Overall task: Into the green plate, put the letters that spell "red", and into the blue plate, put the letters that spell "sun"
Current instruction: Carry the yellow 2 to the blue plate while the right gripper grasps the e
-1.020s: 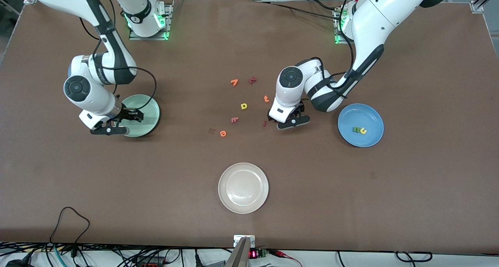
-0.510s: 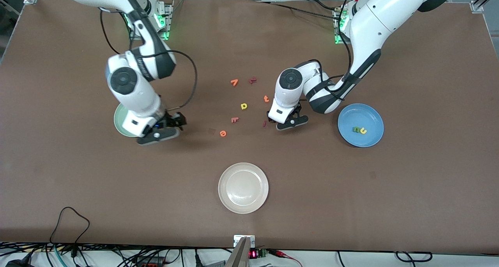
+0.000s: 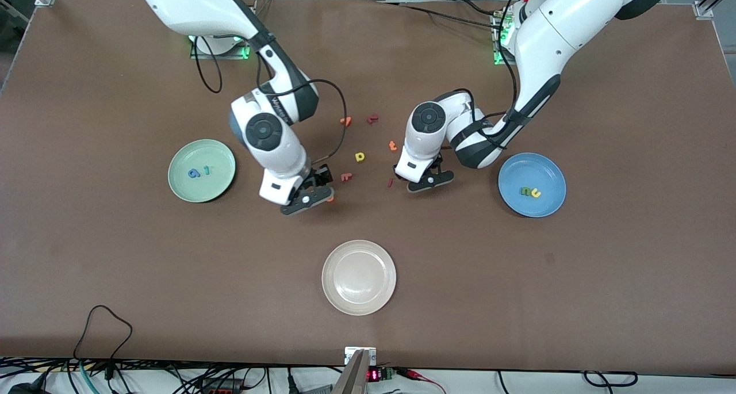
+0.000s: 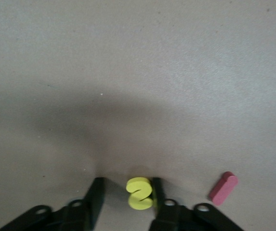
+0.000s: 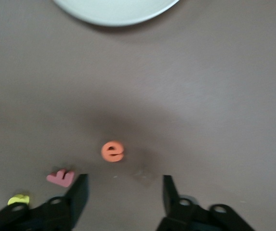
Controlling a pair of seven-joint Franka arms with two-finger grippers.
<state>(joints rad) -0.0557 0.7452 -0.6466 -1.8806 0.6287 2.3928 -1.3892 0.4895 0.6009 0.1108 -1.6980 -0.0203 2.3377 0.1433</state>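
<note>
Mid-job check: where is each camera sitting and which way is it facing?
Front view: high across the table, facing both arms; left tool and right tool low over it.
Left wrist view: looks down at the yellow s between its own fingers.
Right wrist view: looks down at the orange e, own fingers showing.
Shared: the cream-white plate shows in front and right wrist views.

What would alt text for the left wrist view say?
A small yellow foam "s" lies on the brown table between the left gripper's two dark fingers, touching one of them. A small pink foam bar lies on the table beside that finger.
</note>
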